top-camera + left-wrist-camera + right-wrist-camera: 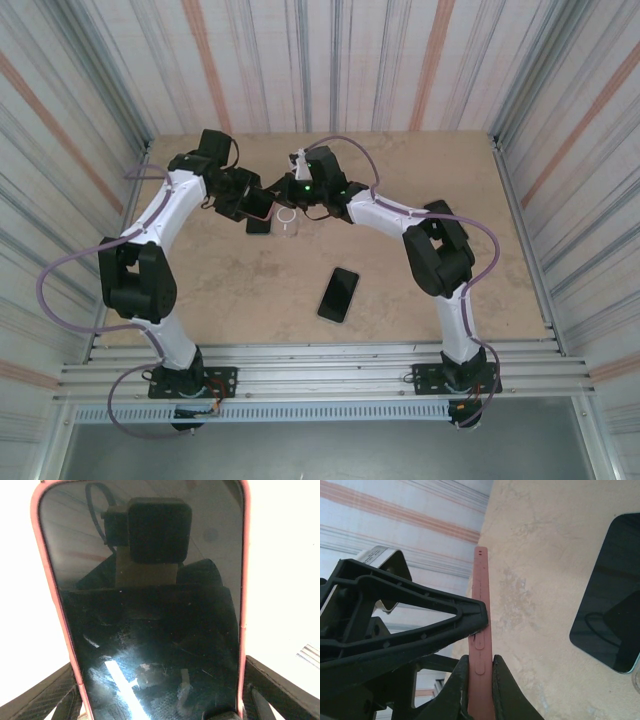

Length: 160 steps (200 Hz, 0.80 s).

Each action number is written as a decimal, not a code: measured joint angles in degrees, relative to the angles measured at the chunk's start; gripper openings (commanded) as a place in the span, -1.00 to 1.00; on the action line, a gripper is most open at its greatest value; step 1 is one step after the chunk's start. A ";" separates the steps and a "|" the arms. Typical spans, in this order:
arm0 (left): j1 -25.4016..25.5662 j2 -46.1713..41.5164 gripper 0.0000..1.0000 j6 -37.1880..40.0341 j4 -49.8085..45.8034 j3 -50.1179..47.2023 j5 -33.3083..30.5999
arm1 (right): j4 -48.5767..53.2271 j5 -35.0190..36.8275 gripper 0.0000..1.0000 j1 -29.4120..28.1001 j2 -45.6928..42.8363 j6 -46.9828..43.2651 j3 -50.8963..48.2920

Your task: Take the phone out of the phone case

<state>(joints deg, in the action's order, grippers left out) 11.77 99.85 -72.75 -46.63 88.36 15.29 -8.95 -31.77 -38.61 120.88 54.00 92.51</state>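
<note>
One pink case, one cased phone, some bare phones

Table: beige, marbled top.
One spare phone: lies flat on the table near its middle, dark screen up, set at a slant.
Small clear object: on the table beyond the spare phone; looks like a phone case.
Walls: pale sheeting with grey and orange stripes on three sides.
Rail: ribbed metal strip along the table's near edge.

Dark phone — inside pink case
</note>
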 measured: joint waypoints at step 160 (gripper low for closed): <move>-2.45 -8.41 0.82 37.16 10.75 -0.35 4.44 | 10.29 -5.29 -1.00 7.74 -6.14 -18.05 -4.90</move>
<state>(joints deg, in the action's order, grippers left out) 9.32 91.44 -35.59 -35.88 88.01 19.73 1.34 -37.06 -30.87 114.74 35.94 87.61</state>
